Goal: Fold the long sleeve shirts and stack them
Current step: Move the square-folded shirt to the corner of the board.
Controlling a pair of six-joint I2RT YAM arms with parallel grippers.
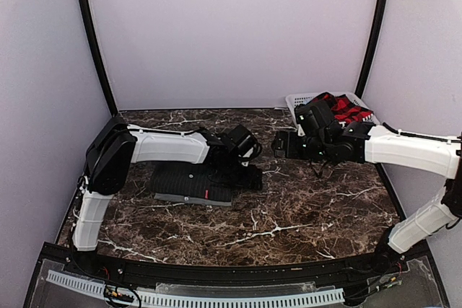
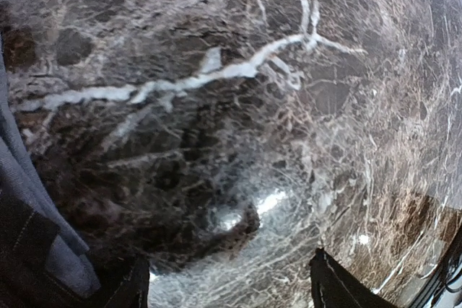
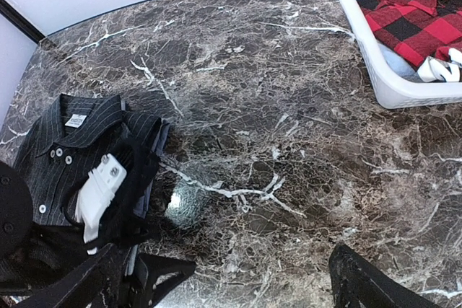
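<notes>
A folded black pinstriped shirt lies left of centre on the table, on top of a folded grey shirt. In the right wrist view the pinstriped shirt shows its collar and buttons. My left gripper stands open just right of this stack, over bare marble. Its view shows the grey cloth at the left edge and nothing between the fingertips. My right gripper hovers open over the table's middle, empty, fingertips apart. A red-and-black plaid shirt lies in the basket.
The white slatted basket stands at the back right corner, its rim at the top right of the right wrist view. The dark marble table is walled by pale panels. The left arm's wrist overlaps the stack.
</notes>
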